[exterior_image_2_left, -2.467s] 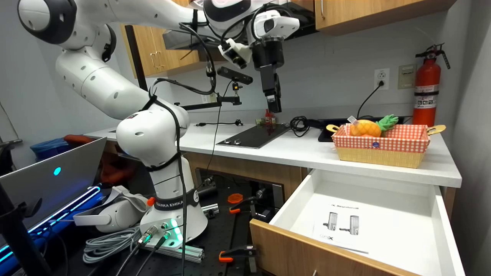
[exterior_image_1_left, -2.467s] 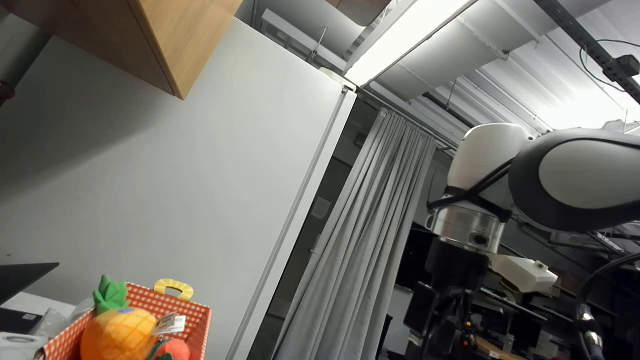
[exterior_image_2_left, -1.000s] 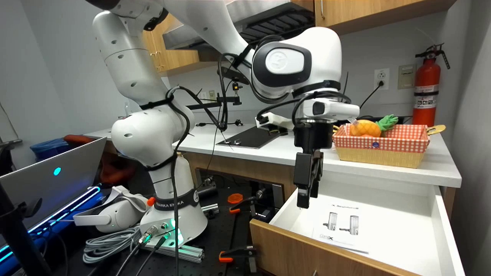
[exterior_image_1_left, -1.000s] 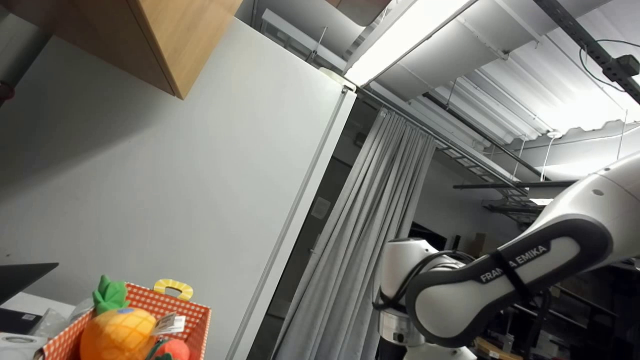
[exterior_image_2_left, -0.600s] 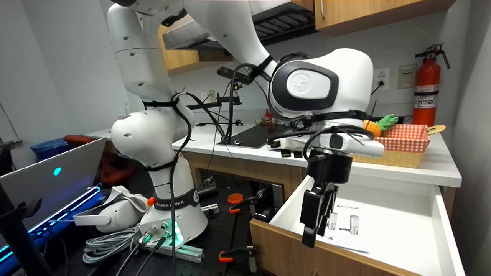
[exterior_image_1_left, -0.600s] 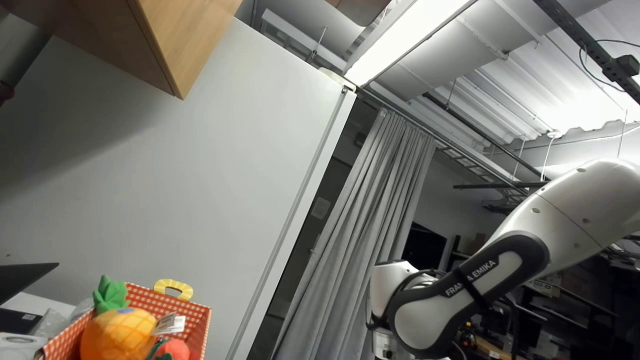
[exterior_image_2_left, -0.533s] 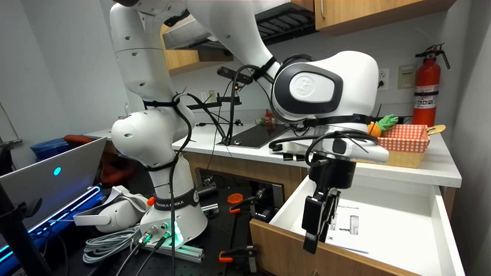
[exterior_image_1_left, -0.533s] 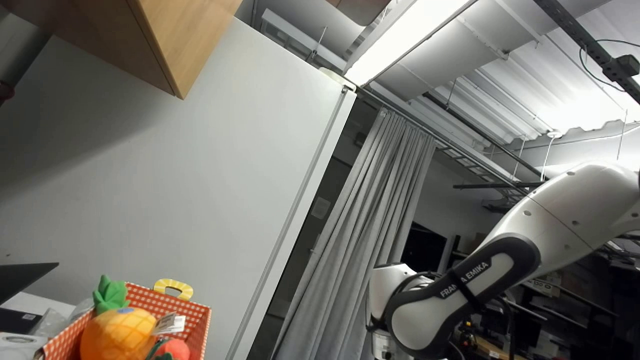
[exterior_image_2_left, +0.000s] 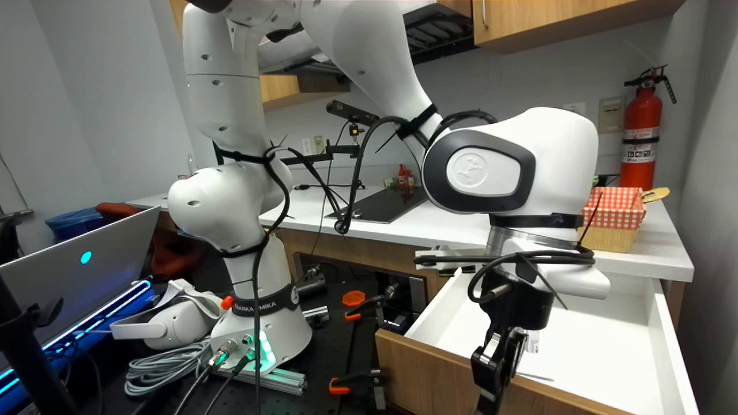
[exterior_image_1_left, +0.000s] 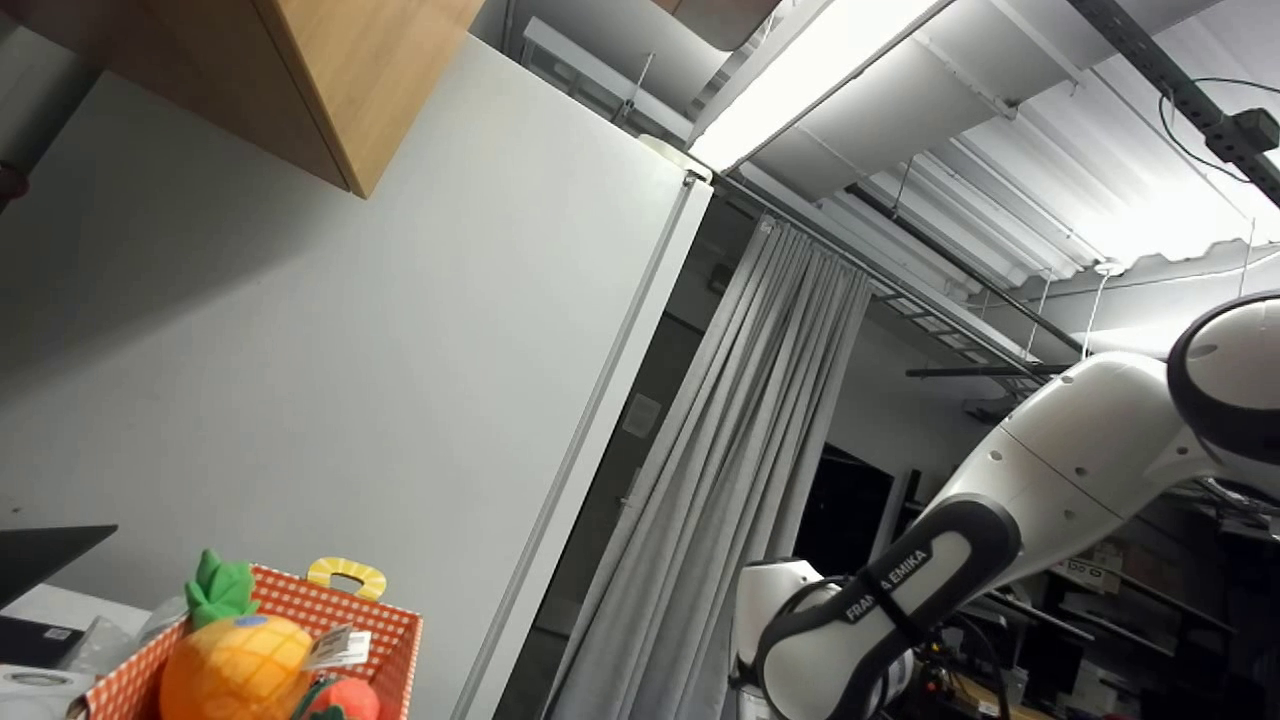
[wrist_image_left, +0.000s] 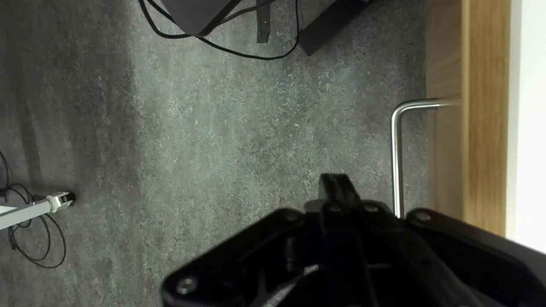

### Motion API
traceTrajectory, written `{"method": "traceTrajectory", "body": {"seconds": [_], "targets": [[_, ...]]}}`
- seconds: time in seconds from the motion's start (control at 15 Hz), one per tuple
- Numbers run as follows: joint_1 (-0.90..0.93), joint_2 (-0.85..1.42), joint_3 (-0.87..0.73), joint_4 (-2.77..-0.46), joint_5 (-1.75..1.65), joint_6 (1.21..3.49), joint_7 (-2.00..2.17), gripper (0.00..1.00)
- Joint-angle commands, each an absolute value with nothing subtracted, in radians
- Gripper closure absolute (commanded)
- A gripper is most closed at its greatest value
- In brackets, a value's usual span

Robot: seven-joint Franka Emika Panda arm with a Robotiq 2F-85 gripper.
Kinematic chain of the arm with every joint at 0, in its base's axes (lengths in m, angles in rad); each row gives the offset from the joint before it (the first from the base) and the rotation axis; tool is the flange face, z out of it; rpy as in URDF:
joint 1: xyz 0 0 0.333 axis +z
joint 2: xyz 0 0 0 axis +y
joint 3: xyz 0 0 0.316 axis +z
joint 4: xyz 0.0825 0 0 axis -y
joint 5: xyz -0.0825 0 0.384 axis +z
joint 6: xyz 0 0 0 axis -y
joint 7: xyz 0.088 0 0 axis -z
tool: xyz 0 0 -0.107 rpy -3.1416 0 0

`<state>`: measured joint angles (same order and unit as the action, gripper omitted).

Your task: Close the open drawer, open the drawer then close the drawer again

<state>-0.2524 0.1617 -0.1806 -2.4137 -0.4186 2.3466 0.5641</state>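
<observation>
Wood-fronted drawer (exterior_image_2_left: pixel 599 351) is pulled out from under the countertop (exterior_image_2_left: pixel 438 227), front facing away from it, front's long axis running along the counter edge; printed sheet (exterior_image_2_left: pixel 531 360) inside, largely occluded. Gripper (wrist_image_left: pixel 336 182) is clenched, tips together, just beside the bar handle (wrist_image_left: pixel 397 157), which parallels the front. Gingham-lined basket (exterior_image_1_left: pixel 398 640) on the countertop holds plush pineapple (exterior_image_1_left: pixel 238 665), red toy (exterior_image_1_left: pixel 352 692).

The drawer front (exterior_image_2_left: pixel 429 372) shows wood grain, and its bar handle (wrist_image_left: pixel 397 162) is glossy metal. The pincer (wrist_image_left: pixel 335 180) looks matt, the arm shell (exterior_image_2_left: pixel 372 57) smooth, the basket lining (exterior_image_2_left: pixel 620 216) checked cloth, the curtain (exterior_image_1_left: pixel 715 420) pleated fabric, the floor (wrist_image_left: pixel 213 128) mottled and matt.
</observation>
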Motion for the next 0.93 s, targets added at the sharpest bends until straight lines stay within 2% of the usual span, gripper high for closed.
{"method": "traceTrajectory", "body": {"seconds": [0.0,0.87], "targets": [[-0.214,0.189,-0.206,-2.431,-0.337,2.411,0.565,1.0],[-0.145,0.174,-0.133,-2.544,0.057,2.603,0.461,1.0]]}}
